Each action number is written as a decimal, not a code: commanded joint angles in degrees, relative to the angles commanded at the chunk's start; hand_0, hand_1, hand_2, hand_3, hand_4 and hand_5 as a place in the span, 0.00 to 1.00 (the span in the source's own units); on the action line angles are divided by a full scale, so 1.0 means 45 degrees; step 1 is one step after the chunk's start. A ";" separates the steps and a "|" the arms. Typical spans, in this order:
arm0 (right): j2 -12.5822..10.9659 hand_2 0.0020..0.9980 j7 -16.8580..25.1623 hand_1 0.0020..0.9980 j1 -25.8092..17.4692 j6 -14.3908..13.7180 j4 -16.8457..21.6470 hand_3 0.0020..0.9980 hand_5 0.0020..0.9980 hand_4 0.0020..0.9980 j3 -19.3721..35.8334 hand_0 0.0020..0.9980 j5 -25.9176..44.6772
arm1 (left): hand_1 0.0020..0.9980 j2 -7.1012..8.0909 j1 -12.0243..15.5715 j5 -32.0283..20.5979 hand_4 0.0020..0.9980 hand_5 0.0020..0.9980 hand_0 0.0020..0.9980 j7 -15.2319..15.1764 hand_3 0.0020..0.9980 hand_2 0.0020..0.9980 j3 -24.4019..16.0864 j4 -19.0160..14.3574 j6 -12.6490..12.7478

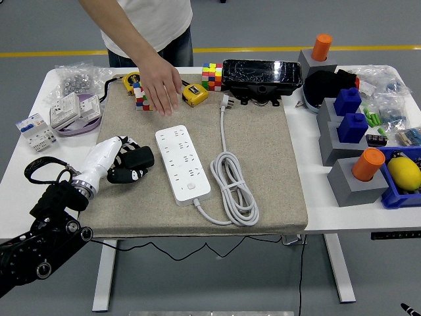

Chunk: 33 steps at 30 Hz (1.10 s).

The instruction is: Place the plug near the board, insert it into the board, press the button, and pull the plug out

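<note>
I am seeing my left hand with fingers curled around the black plug, sitting just left of the white board, whose long axis is running away from me on the surface.

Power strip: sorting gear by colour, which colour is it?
White, the power strip with its coiled cord; clearest in the head view.

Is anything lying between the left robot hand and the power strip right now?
Nothing visible: only bare mat separates the left robot hand from the power strip. The person's hand hovers beyond its far end.
</note>
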 joint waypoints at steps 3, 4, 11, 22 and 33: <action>0.0005 0.68 -0.0001 0.66 0.0013 0.0000 0.0009 0.60 0.49 0.98 0.0013 0.57 -0.0002 | 0.50 -0.0006 0.0029 -0.0102 0.76 0.00 0.40 0.0039 0.56 0.54 0.0007 -0.0005 -0.0087; 0.0004 0.68 0.0001 0.66 0.0014 0.0000 0.0011 0.60 0.49 0.98 0.0013 0.57 0.0000 | 0.50 -0.0008 0.0030 -0.0107 0.76 0.00 0.40 0.0042 0.56 0.54 0.0008 -0.0005 -0.0096; -0.0006 0.68 -0.0005 0.66 0.0033 -0.0016 0.0039 0.60 0.49 0.98 0.0034 0.57 -0.0024 | 0.63 -0.0033 0.0093 -0.0460 0.94 0.14 0.55 0.0053 0.59 0.59 -0.0064 -0.0070 -0.0234; 0.0006 0.68 0.0001 0.66 0.0008 -0.0003 0.0029 0.60 0.49 0.98 -0.0002 0.57 -0.0008 | 0.69 -0.0048 0.0171 -0.0638 1.00 0.30 0.61 -0.0021 0.71 0.68 -0.0204 -0.0071 -0.0208; -0.0001 0.68 -0.0007 0.66 0.0020 -0.0004 0.0031 0.60 0.49 0.98 0.0032 0.57 -0.0017 | 0.70 -0.0002 0.0311 -0.0934 1.00 0.36 0.62 -0.0977 0.73 0.70 -0.0574 -0.0663 0.0412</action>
